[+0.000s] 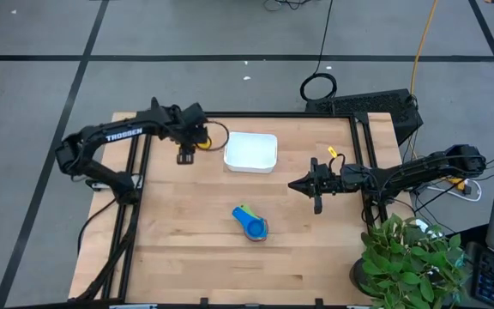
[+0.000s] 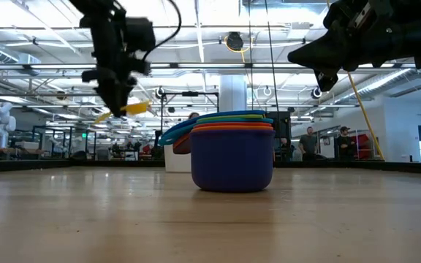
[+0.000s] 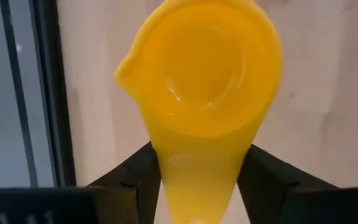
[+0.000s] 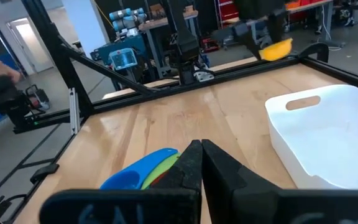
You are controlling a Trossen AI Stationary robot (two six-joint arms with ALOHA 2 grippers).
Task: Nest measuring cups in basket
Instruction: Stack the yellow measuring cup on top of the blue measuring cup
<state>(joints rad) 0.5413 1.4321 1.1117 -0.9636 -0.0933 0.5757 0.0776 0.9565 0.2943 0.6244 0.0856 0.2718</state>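
Yellow cup (image 3: 204,81) is pinched by its handle in the left gripper (image 1: 184,156), held up off the desk (image 1: 187,257) just left of the basket (image 1: 250,151). The other cups (image 1: 251,224) sit stacked mid-desk. Right gripper (image 1: 316,194) hangs fully closed, empty, right of the stack.

Two black Trossen arms, pretty standard look

Left arm (image 1: 101,142) has white "TROSSEN" lettering on its link plus a black cable looping near the wrist; right arm (image 1: 418,167) is matte black, slim, with yellow bits.
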